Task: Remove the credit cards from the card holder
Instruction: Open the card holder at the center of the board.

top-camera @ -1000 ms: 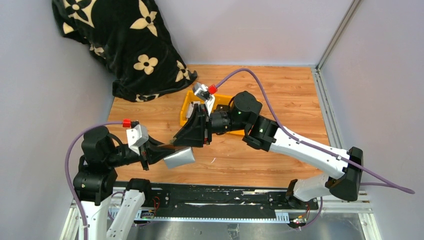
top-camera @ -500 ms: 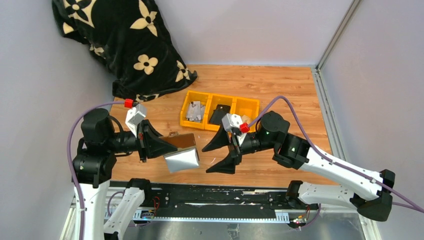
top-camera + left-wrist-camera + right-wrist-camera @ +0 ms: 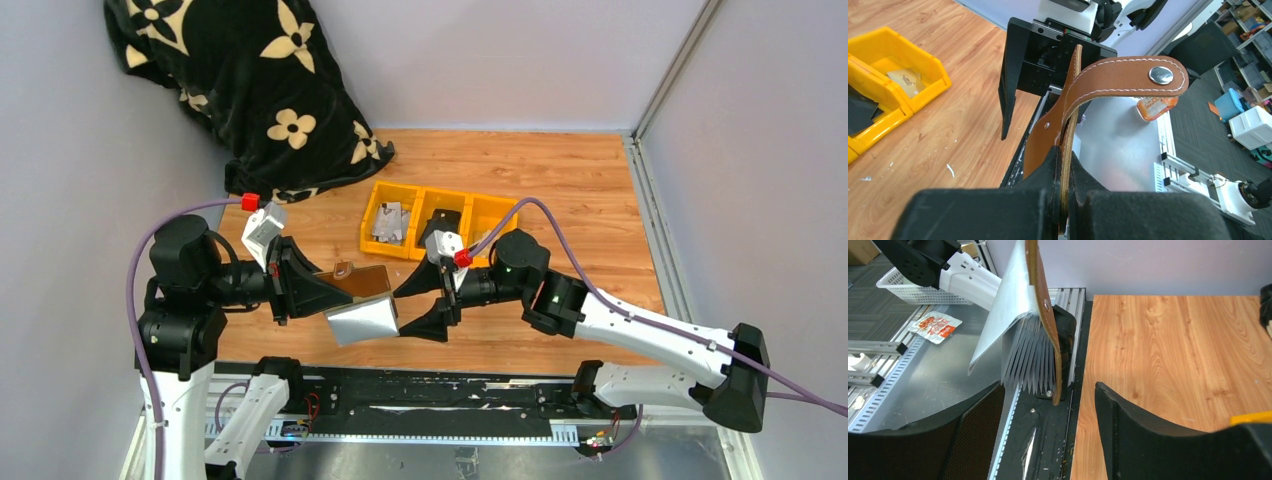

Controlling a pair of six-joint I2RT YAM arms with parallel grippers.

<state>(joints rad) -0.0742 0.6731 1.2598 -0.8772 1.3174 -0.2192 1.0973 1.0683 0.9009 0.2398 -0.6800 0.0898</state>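
Two pincers meet high over the wooden surface (image 3: 560, 180). The left pincer (image 3: 330, 297) is clamped on the brown card holder (image 3: 366, 283), whose grey pleats fan toward the right pincer (image 3: 420, 303). That one's fingers stand apart just beside its open end. A snap strap (image 3: 1128, 75) curls above the left pincer. Yellow bins (image 3: 440, 192) sit beyond the right pincer, and a flowered blanket (image 3: 240, 80) lies well behind the left.

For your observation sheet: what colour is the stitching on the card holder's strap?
White, edging the brown strap; shows best in the left wrist view.
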